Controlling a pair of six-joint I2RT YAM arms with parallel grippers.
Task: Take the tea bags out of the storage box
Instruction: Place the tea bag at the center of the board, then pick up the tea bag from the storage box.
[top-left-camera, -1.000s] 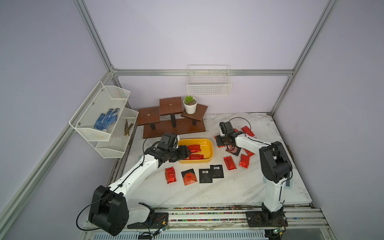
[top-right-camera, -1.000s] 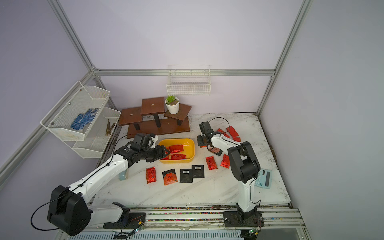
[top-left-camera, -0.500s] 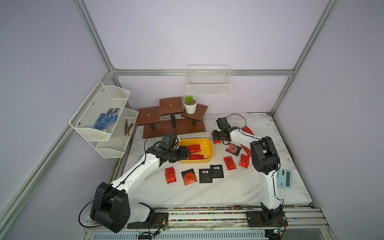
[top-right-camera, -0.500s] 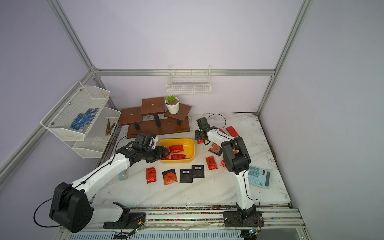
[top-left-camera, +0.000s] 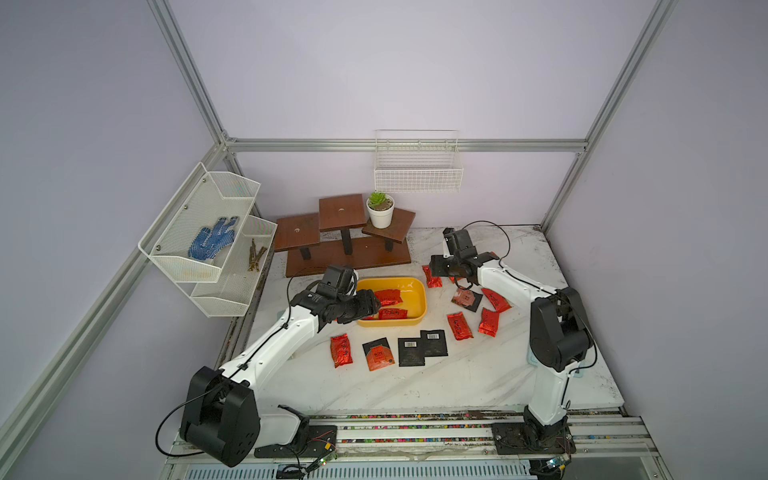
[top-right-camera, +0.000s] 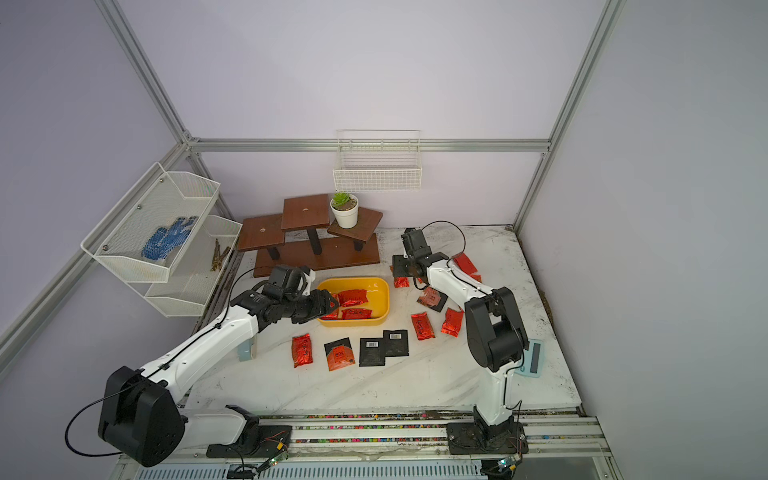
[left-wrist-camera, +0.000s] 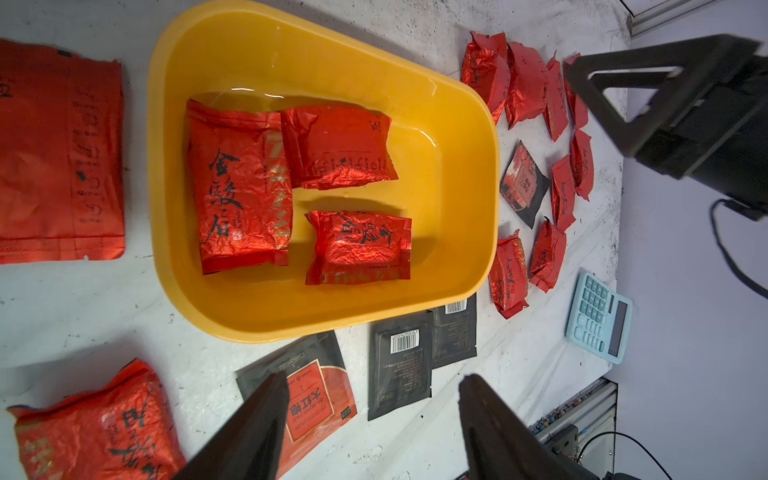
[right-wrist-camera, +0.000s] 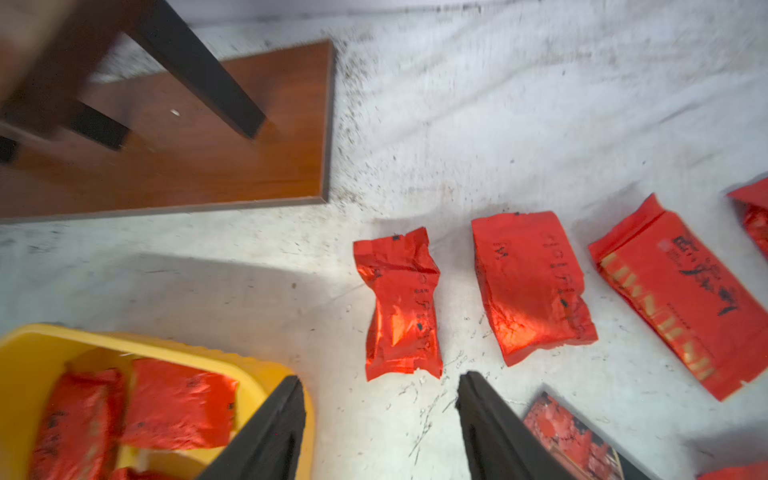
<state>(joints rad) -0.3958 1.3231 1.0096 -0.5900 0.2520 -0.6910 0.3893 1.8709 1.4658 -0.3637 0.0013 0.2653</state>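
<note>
At mid-frame, three tea bags (top-left-camera: 387, 296) are shown in the storage box (top-left-camera: 411, 286); left jaws are spread at its left rim, apparently to admit one; right jaws are parted, empty, over the tabletop (top-left-camera: 457, 386).

Operator: Which markings do we read inside the storage box (left-wrist-camera: 324, 54)?
Inspector: In the left wrist view we read 金骏眉 in black characters on the largest red foil pouch (left-wrist-camera: 239, 187). The gold lettering along its edge we cannot resolve.
Operator: And which do we read outside it?
Inspector: On the orange-faced sachet (left-wrist-camera: 309, 399) we read "DA HONG PAO" beside the characters 大红袍. We record a barcode label on the black sachet (left-wrist-camera: 399, 365) next to it and on the second black sachet (left-wrist-camera: 455, 332); the digits are too small. The key legends of the calculator (left-wrist-camera: 598, 322) are illegible
</note>
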